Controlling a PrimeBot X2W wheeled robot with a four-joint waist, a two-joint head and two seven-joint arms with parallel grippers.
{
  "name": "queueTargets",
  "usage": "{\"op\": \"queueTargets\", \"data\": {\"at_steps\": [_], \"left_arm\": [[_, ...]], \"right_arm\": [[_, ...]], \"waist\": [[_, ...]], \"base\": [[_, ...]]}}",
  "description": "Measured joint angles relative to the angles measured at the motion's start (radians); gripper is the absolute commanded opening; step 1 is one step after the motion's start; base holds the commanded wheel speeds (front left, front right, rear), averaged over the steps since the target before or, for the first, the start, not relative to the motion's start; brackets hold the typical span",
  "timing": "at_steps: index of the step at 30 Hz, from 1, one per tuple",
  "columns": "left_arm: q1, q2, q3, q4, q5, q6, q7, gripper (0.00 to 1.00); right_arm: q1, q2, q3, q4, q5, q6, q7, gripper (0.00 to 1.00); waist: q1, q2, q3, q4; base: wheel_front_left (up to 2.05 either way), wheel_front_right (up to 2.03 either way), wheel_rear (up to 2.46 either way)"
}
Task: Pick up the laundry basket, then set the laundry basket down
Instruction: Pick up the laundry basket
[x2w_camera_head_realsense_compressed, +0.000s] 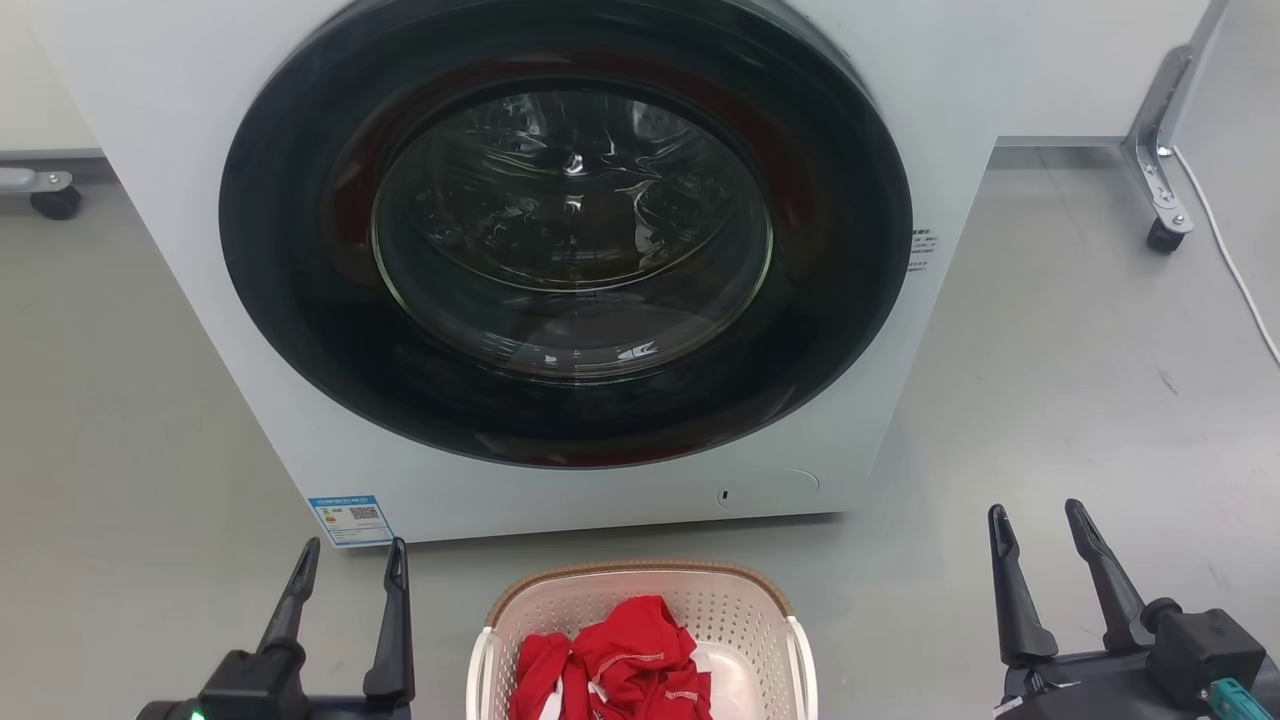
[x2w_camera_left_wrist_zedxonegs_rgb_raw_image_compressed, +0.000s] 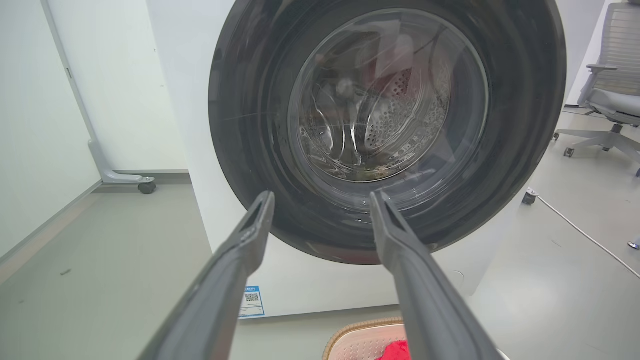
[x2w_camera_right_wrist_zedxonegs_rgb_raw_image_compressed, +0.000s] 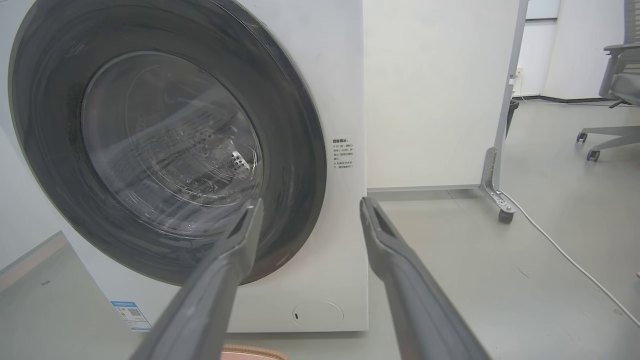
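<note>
The laundry basket (x2w_camera_head_realsense_compressed: 640, 568) is cream with perforated walls, a brown woven-look rim and white side handles. It sits on the floor (x2w_camera_head_realsense_compressed: 1050, 350) just before the washer (x2w_camera_head_realsense_compressed: 200, 250), with red clothes (x2w_camera_head_realsense_compressed: 625, 665) inside. The picture's bottom edge cuts off its near half. The left claw (x2w_camera_head_realsense_compressed: 354, 548) and right claw (x2w_camera_head_realsense_compressed: 1036, 510) flank it, both spread open, empty and touching nothing.
</note>
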Motion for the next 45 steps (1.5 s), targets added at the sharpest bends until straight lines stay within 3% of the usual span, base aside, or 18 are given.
{"op": "queueTargets", "data": {"at_steps": [32,45], "left_arm": [[0.007,-0.011,0.011,-0.069,0.015,0.009,0.101,1.0],[-0.006,-0.02,-0.005,-0.107,0.021,0.01,0.136,1.0]], "right_arm": [[0.0,0.0,0.001,-0.027,0.001,-0.009,0.035,1.0],[-0.04,0.0,0.008,-0.044,0.007,-0.007,0.062,1.0]], "waist": [[0.0,0.0002,0.032,0.0],[0.0,0.0002,0.135,-0.005]], "base": [[0.0,0.0,0.0],[0.0,0.0,0.0]]}}
